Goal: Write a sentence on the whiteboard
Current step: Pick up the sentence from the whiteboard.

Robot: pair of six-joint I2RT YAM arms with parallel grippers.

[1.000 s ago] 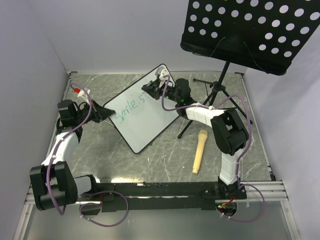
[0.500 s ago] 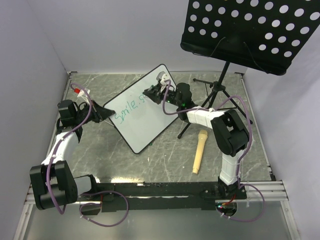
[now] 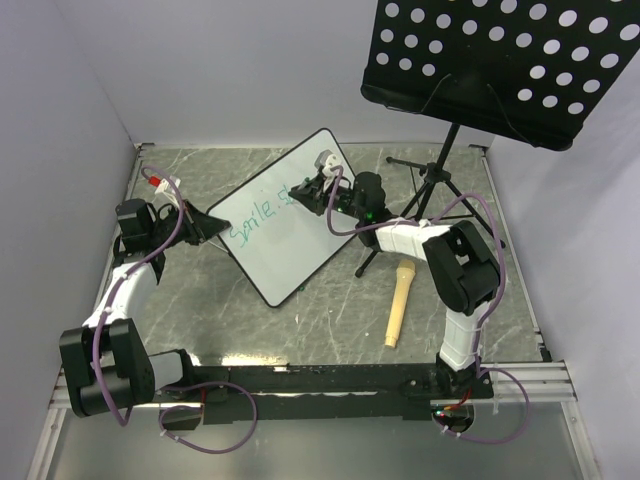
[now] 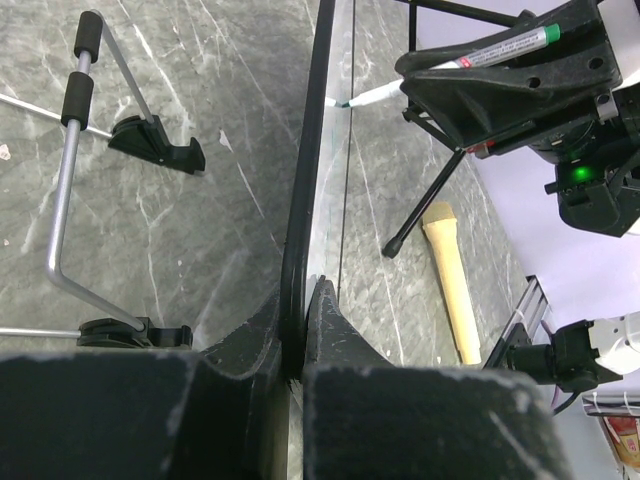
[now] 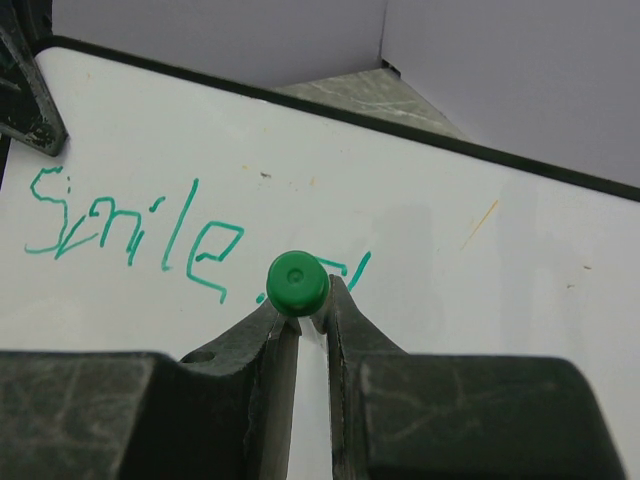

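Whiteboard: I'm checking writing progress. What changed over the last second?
The right gripper, shut on the marker, slid slightly toward the arm bases, continuing the sentence after "Smile". The left gripper stayed clamped on the edge of the whiteboard; it, the stand and the microphone did not move.

1. Large flat white rectangular whiteboard [image 3: 290,250], rounded corners, thin black frame. Propped at a slant on the grey marbled counter [image 3: 330,310], set diagonally, with the long edges running from left toward far right. Surface mostly blank.
2. Teal-green handwritten sentence [image 3: 255,215], unfinished. Reads "Smile", then the first strokes of a further letter. Runs along the board's far long edge, starting near its left corner.
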